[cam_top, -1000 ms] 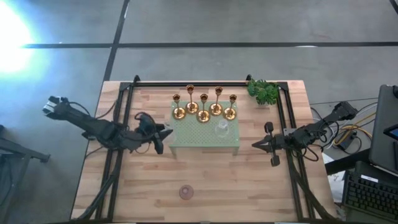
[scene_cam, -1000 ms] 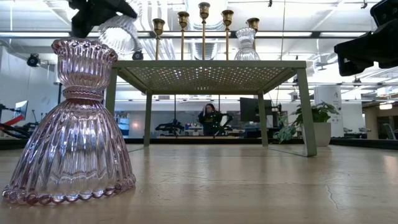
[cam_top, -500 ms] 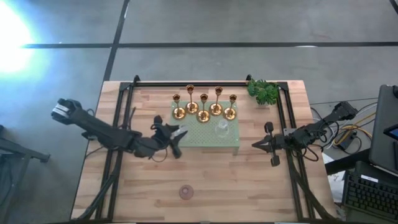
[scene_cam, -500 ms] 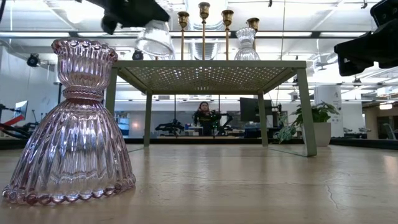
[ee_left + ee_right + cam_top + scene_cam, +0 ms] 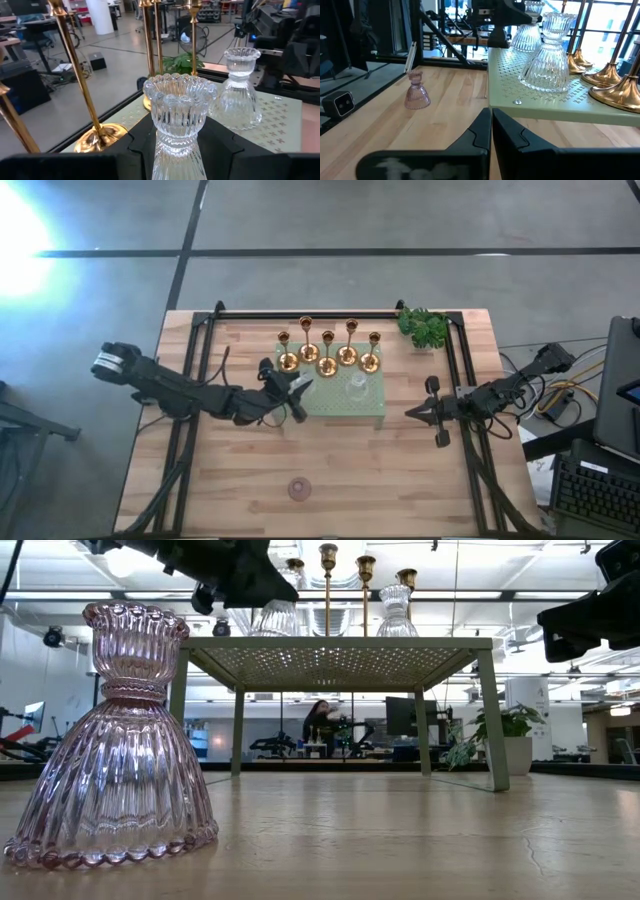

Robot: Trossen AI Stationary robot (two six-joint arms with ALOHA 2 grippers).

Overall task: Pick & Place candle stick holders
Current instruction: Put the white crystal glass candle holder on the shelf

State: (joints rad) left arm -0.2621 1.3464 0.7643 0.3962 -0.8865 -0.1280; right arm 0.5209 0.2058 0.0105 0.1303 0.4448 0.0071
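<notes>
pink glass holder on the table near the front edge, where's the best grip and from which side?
Grip the pinkish ribbed glass candle holder at its narrow waist, between the fluted cup and the flared skirt. It stands upright, alone on bare wood, so a level approach from either side looks workable. The skirt looks too wide and sloped to hold well.

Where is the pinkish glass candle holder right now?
In the high view, the pinkish glass holder stands alone on the bare wood near the table's front edge, apart from the tray.
</notes>
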